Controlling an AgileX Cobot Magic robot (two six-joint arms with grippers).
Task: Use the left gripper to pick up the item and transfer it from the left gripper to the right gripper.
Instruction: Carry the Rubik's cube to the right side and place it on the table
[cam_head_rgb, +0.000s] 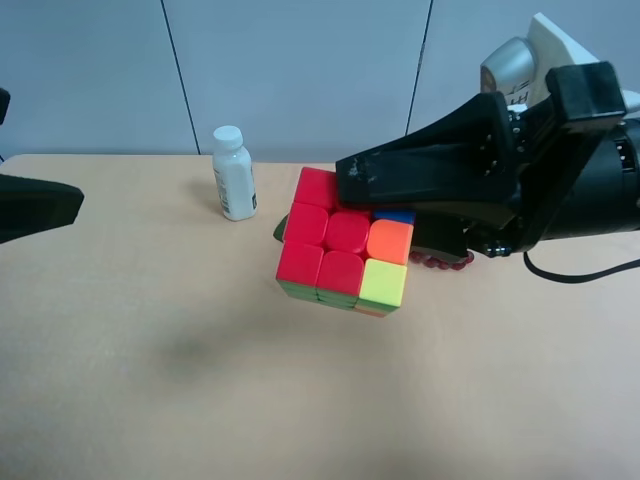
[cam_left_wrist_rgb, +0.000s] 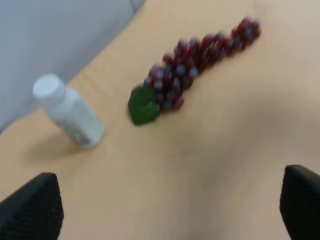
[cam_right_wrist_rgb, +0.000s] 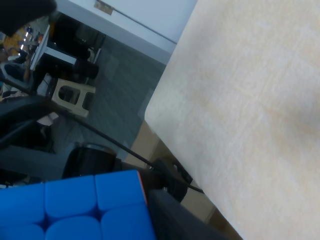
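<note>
The item, a small puzzle cube (cam_head_rgb: 343, 250) with red, orange and yellow-green squares showing, hangs in the air above the table. My right gripper (cam_head_rgb: 345, 205), black with a white wrist housing, is shut on it, one finger lying over its top. The right wrist view shows the cube's blue face (cam_right_wrist_rgb: 75, 210) against a black finger (cam_right_wrist_rgb: 175, 220). My left gripper (cam_left_wrist_rgb: 165, 205) is open and empty, with only tabletop between its fingers (cam_left_wrist_rgb: 30, 207). In the exterior high view it is the black shape (cam_head_rgb: 30, 205) at the left edge, well apart from the cube.
A white bottle (cam_head_rgb: 233, 173) stands upright at the back of the wooden table (cam_head_rgb: 150, 380). A red-purple grape bunch (cam_left_wrist_rgb: 200, 55) with a green leaf lies beside it, mostly hidden behind the cube and right gripper in the exterior high view (cam_head_rgb: 447, 262). The table edge shows in the right wrist view (cam_right_wrist_rgb: 165, 130).
</note>
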